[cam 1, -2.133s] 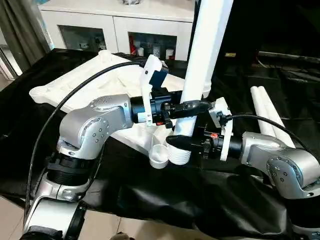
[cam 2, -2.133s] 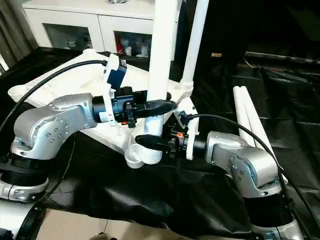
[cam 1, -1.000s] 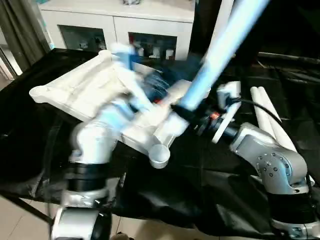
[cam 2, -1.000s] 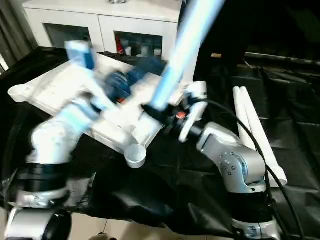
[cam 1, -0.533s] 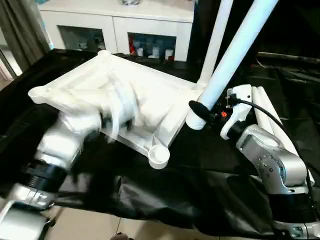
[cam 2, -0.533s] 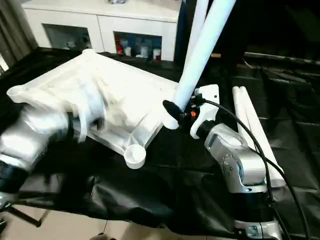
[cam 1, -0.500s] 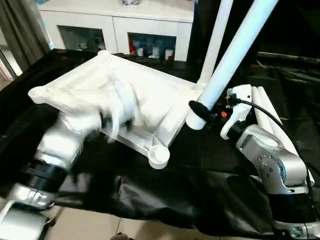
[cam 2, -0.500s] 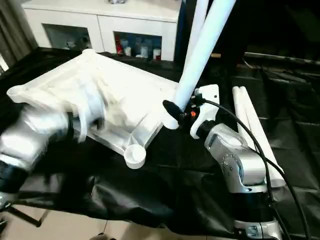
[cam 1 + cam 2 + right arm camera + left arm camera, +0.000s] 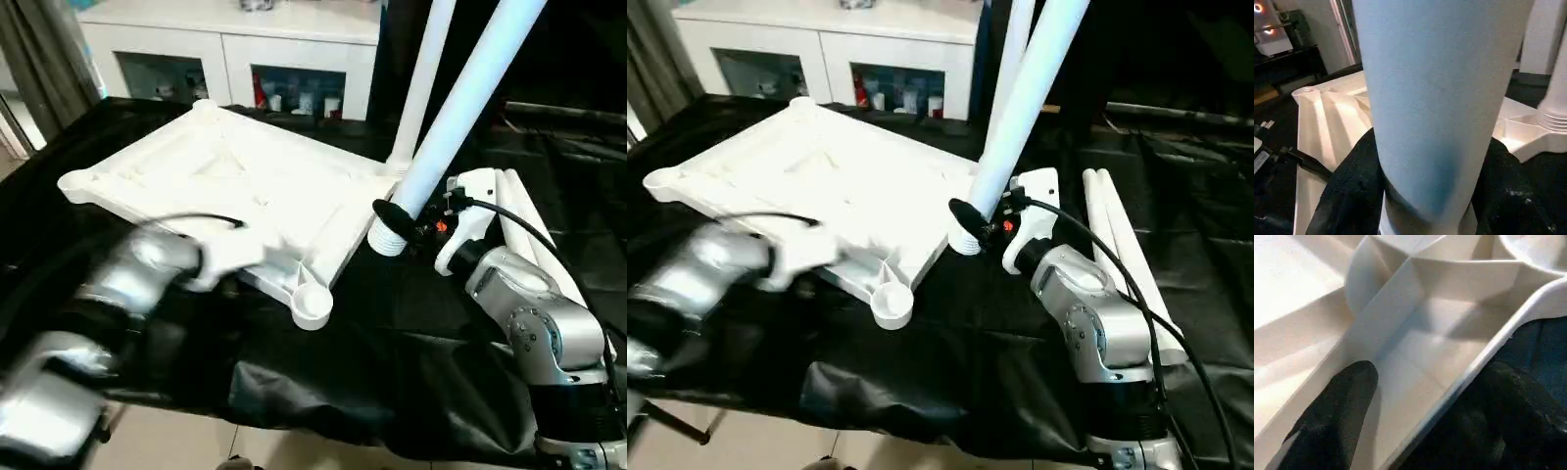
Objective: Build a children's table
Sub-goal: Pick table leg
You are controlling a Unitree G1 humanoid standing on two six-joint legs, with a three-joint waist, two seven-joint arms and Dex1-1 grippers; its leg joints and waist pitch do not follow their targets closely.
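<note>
The white table top [image 9: 813,186] lies underside up on the black cloth [image 9: 950,362], its ribs showing and an empty round corner socket [image 9: 892,305] at its near corner. The right gripper [image 9: 972,217] is clamped on a white tube leg [image 9: 1024,93] just beside the top's right edge, the leg leaning up and away from the top. Behind it, another leg [image 9: 1009,59] stands upright in the top's far right corner. Two more legs [image 9: 1122,250] lie side by side, well right of the top. The left forearm [image 9: 710,269], blurred, reaches to the top's near edge. A white glass-door cabinet [image 9: 838,49] stands beyond the top.
</note>
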